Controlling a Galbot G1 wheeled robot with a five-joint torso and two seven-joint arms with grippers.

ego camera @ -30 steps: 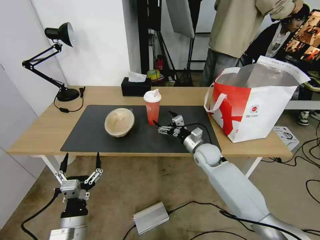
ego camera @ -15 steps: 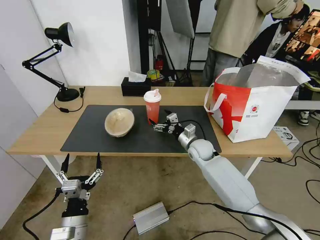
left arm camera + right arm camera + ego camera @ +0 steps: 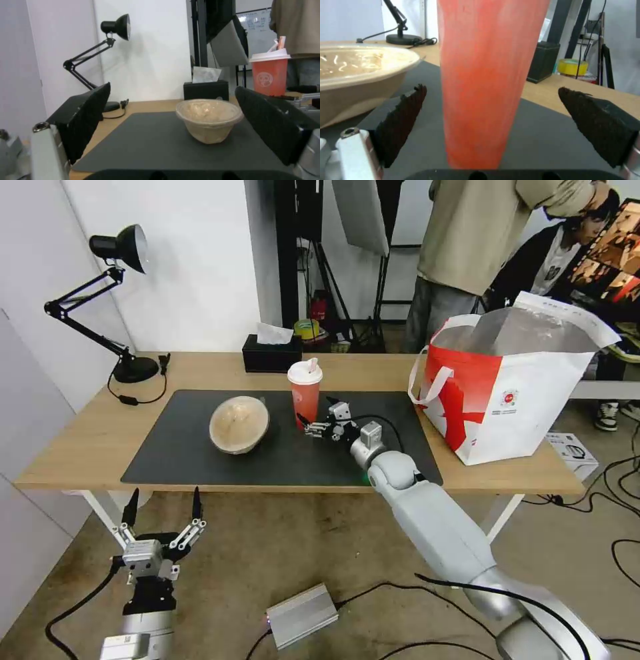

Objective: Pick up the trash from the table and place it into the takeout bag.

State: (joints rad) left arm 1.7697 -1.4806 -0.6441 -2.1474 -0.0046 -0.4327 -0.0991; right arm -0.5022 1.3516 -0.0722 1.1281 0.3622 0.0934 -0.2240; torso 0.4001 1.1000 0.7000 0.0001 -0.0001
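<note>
Jaws of the right gripper [image 3: 312, 419] spread wide astride the tall red plastic drink cup with white lid [image 3: 305, 394] upright on the dark grey mat [image 3: 200, 460] of the worktop; off-centre closing risks toppling it.

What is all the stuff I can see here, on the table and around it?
Drink cup: one, red with white lid, upright on the mat.
Bowl: one, tan, on the mat beside the cup.
Mat: one, dark grey, on the table.
Table: one, light wood.
Takeout bag: one, red and white, open, at the table's right end.
Tissue box: one, black, at the table's far edge.
Desk lamp: one, black, far left corner.
Metal box: one, silver, on the floor.
Right tool: open, fingers either side of the cup, not closed on it.
Left tool: open, parked below the table's front edge.
</note>
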